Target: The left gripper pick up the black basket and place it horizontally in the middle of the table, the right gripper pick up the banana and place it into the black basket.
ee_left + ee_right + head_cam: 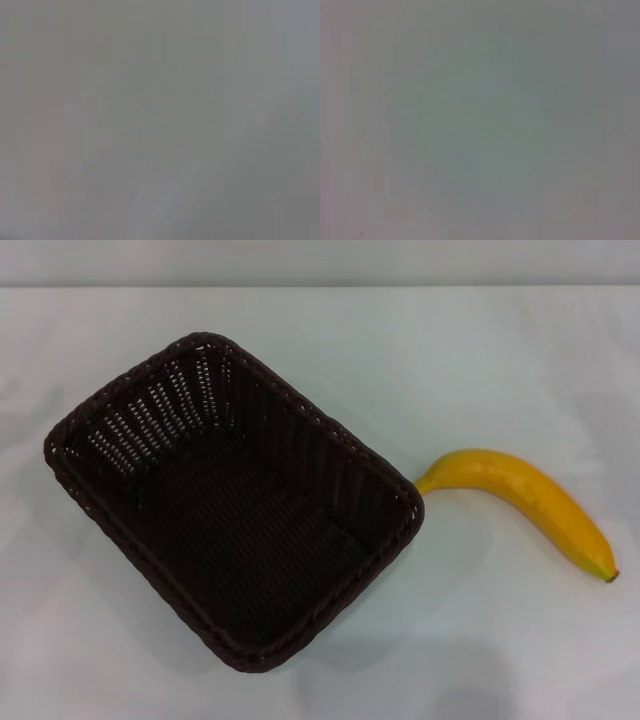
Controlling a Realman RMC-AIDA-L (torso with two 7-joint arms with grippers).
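The black basket (235, 500) stands upright on the white table (480, 640), left of centre in the head view, turned at a diagonal with its long side running from upper left to lower right. It is empty. The banana (525, 502) lies on the table just right of the basket, its stem end almost touching the basket's right corner, its dark tip pointing to the lower right. Neither gripper shows in the head view. Both wrist views show only a plain grey surface, with no fingers and no objects.
The table's far edge (320, 285) runs across the top of the head view, with a pale wall behind it. Nothing else stands on the table.
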